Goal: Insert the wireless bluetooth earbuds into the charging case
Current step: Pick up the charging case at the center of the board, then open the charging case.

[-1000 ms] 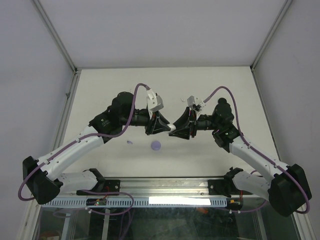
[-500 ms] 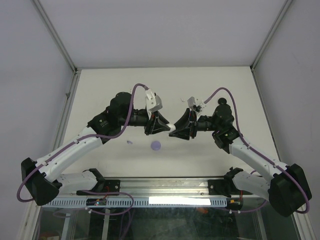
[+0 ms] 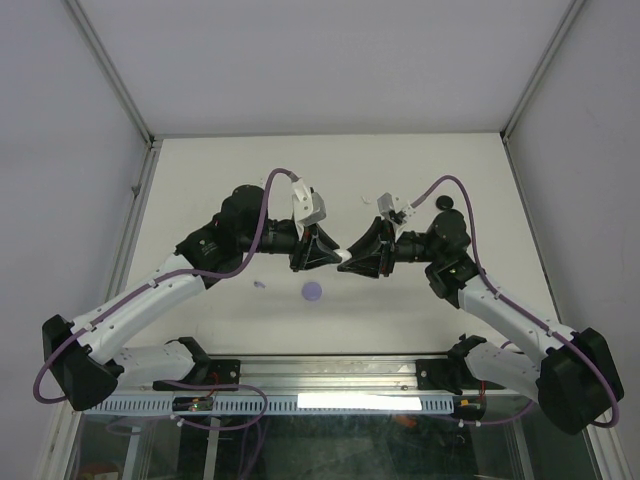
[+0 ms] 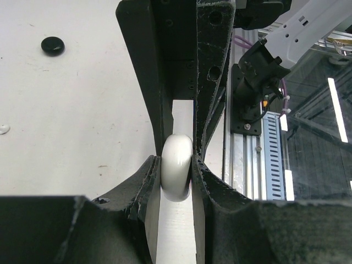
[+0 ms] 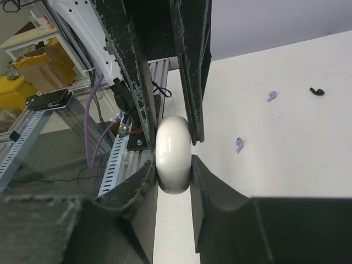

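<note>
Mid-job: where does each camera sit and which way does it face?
Top external: above and behind the robot, looking down on the table; both arms, left gripper facing right gripper.
Left wrist: looks along its own fingers at the white case.
Right wrist: along its fingers from the opposite side; lavender earbud beyond.
Shared: both wrist views show the white case.

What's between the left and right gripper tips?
A white round case, pinched from opposite sides by the left gripper and right gripper. Top view shows only a white sliver; both wrist views show it plainly.
</note>
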`<control>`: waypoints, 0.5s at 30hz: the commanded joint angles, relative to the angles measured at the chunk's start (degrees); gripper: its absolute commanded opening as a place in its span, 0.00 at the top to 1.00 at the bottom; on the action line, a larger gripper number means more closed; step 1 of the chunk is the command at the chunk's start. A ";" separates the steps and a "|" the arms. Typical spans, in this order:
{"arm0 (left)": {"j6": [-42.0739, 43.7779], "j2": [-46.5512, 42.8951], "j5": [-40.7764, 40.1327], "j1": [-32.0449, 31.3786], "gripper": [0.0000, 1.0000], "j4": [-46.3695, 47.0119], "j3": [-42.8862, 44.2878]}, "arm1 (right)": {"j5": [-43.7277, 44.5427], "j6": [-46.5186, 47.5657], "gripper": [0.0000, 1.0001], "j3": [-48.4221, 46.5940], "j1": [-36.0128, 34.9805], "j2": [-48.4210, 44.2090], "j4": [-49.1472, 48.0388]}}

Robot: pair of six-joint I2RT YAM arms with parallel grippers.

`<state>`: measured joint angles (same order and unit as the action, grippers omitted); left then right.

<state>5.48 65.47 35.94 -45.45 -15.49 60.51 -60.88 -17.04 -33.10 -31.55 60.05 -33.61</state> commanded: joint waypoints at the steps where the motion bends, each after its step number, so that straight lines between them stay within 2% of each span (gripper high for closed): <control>1: 1.38 -1.86 -1.74 -0.52 1.00 1.05 1.55 | -0.26 -0.65 0.85 0.13 -0.37 -1.34 -3.31; 5: 0.64 -2.81 -2.85 -0.52 0.99 2.33 0.66 | -0.38 -0.35 0.91 1.05 -0.33 -1.59 -3.84; 8: -0.67 -3.47 -4.72 -0.45 0.85 4.00 -0.41 | -0.60 -0.07 0.96 1.67 -0.35 -1.84 -4.28; 10: -1.49 -3.88 -6.24 -0.50 0.81 4.84 -1.01 | -0.96 0.11 1.00 1.77 -0.39 -2.04 -4.40; 15: -2.84 -4.29 -8.78 -0.37 0.69 5.85 -2.27 | -1.38 0.25 1.00 2.27 -0.35 -2.72 -4.95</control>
<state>3.64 63.70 32.84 -46.19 -13.85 58.57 -60.38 -16.97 -31.46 -31.66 59.40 -36.34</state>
